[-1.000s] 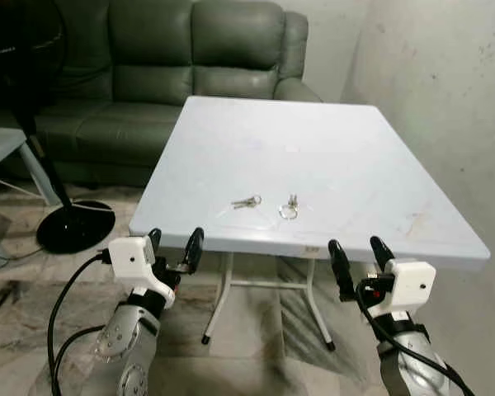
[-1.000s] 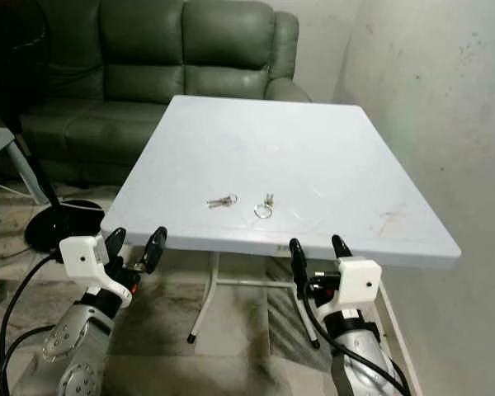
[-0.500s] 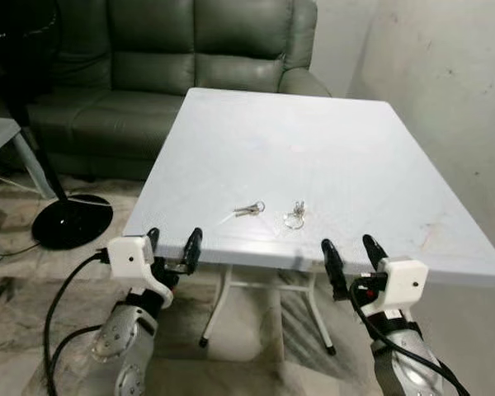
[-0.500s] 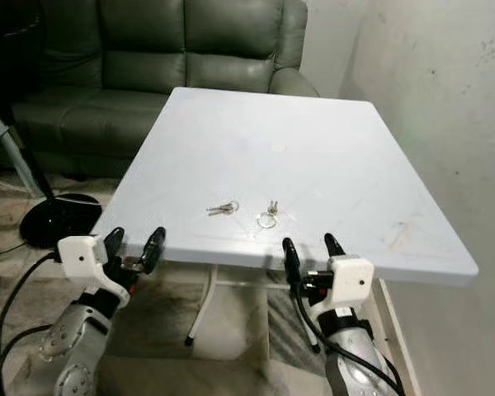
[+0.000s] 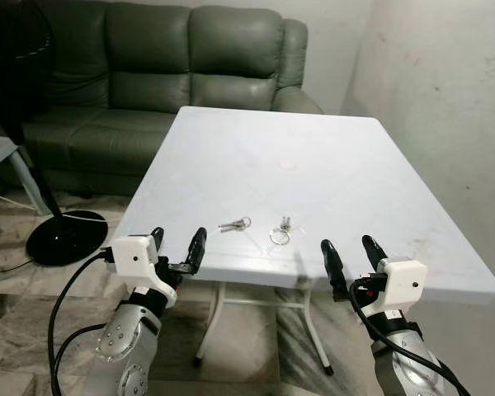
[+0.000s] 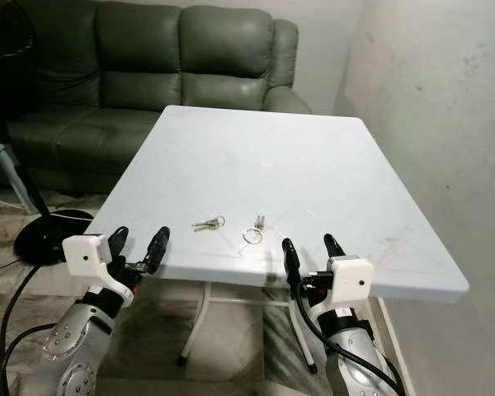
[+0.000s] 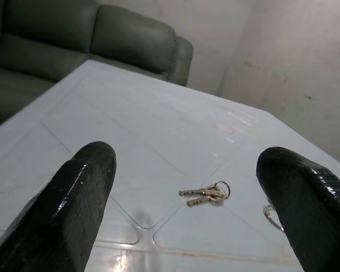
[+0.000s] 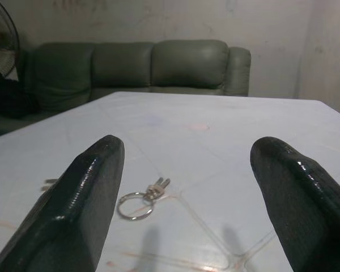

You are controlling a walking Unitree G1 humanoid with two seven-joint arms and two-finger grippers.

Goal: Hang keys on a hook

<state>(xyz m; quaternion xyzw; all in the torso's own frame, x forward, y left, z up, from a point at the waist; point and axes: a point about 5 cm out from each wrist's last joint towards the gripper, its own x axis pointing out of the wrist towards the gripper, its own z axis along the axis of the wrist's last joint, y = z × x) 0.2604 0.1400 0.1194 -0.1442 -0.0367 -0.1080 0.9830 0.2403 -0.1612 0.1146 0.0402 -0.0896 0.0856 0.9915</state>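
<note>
Nearest, at the near edge of the white surface (image 5: pixel 330 157): left hand (image 5: pixel 176 246) held up with both black fingers spread apart, gripping nothing; right hand (image 5: pixel 351 256) the same, fingers wide and empty, raised just before the edge. Black cable (image 5: pixel 62 305) looping off the left wrist.

Just beyond the hands, lying flat on the surface near its front edge: small bunch of keys (image 5: pixel 234 223) toward the left, ring end turned to the right; key ring (image 5: pixel 281 233) with short keys just beside it on the right, the two apart, not touching. From the left wrist, keys (image 7: pixel 205 193) framed between the two fingers (image 7: pixel 73 192); from the right wrist, key ring (image 8: pixel 139 202) low between the fingertips (image 8: pixel 88 187). Both well forward of the hands, untouched.

Farther along the surface, a faint round mark (image 5: pixel 288 165) near the middle.

Below and left, black fan base (image 5: pixel 66 235) on the tiled floor (image 5: pixel 16 330).

Behind the surface, dark green leather sofa (image 5: pixel 148 74). On the right, a stained pale wall (image 5: pixel 445 107).
</note>
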